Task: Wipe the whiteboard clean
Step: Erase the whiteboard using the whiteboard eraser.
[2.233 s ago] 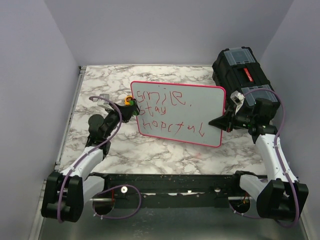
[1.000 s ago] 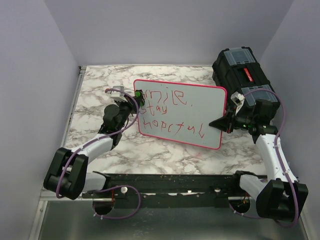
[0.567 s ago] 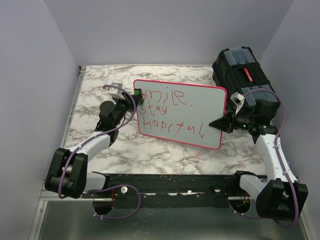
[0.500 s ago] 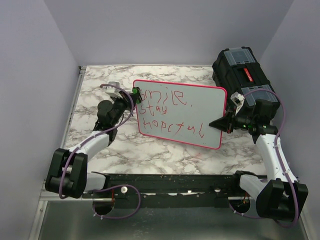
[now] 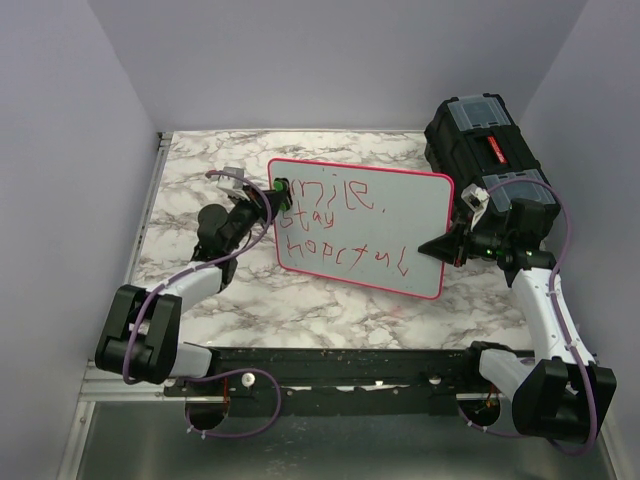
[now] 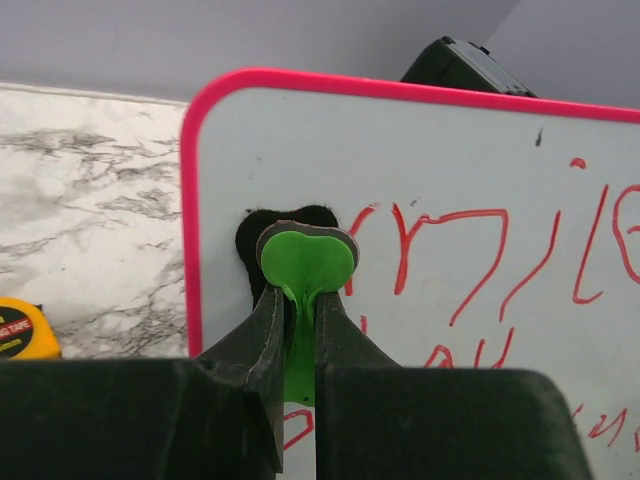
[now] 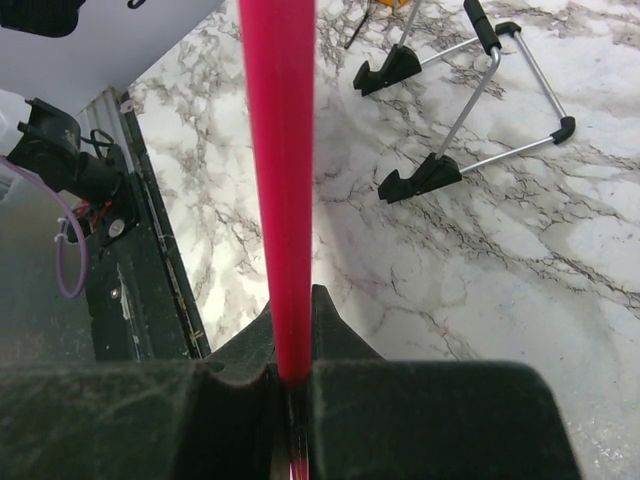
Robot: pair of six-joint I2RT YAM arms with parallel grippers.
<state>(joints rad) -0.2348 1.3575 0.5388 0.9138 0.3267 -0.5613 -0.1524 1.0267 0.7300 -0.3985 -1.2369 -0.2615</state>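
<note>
While my left pincer (image 6: 298, 310) clenches a green-handled felt eraser (image 6: 305, 262), erasing seems barely begun.
My right pincer (image 7: 290, 380) clamps the pink-rimmed whiteboard (image 5: 410, 215); the red lettering (image 5: 345, 255) remains.

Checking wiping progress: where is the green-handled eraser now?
Left wrist view: the green-handled eraser is pinched in the jaws of the left gripper, its black pad against the pink-rimmed whiteboard's upper left corner, beside the red lettering.

The whiteboard (image 5: 360, 225) stands mid-table (image 5: 200, 160); the toolbox (image 5: 485, 140) sits behind it, far right, and a tape measure (image 6: 22, 328) lies beside its left edge.
</note>
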